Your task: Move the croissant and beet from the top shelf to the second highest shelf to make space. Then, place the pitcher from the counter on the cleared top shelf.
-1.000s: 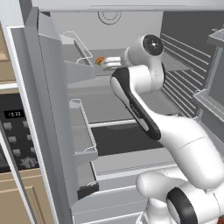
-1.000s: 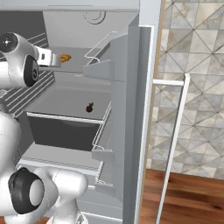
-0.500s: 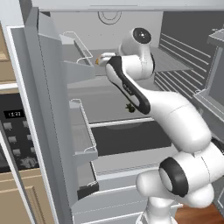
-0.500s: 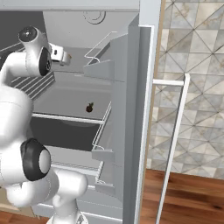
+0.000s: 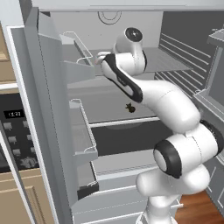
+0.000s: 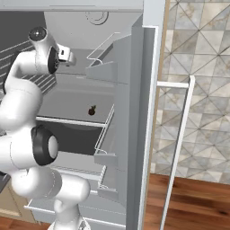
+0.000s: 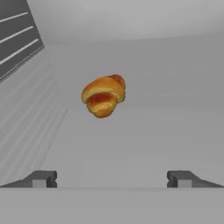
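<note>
- Reaching into the open fridge, the white arm (image 5: 175,109) rises from the lower right of the left base view and bends toward the upper middle of that frame.
- The gripper (image 7: 111,178) sits at the bottom of the hand view, its two dark fingertips (image 7: 43,178) set wide apart at lower left and lower right, released, with nothing between them.
- In the right base view the gripper (image 6: 67,55) shows at upper left, just past the arm's last dark joint, level with the upper part of the fridge interior.
- The croissant (image 7: 103,95) lies a little left of centre in the hand view, golden-orange and ridged, resting on the top shelf (image 7: 153,131), beyond the fingertips and apart from them.
- The ribbed fridge wall (image 7: 19,30) runs along the upper left of the hand view, beside the shelf.
- The beet (image 5: 129,107) sits near the middle of the left base view, small and dark with a leaf tuft, on the second shelf (image 5: 100,98) below the hand; in the right base view the beet (image 6: 92,109) lies left of centre on that same panel.
- The wire-railed door bins (image 5: 81,131) line the open door at the left of the left base view.
- The oven panel (image 5: 15,135) stands at the far left edge, outside the fridge.
- The tiled wall (image 6: 197,54) fills the right side of the right base view, over a wood floor (image 6: 193,202) at lower right.
</note>
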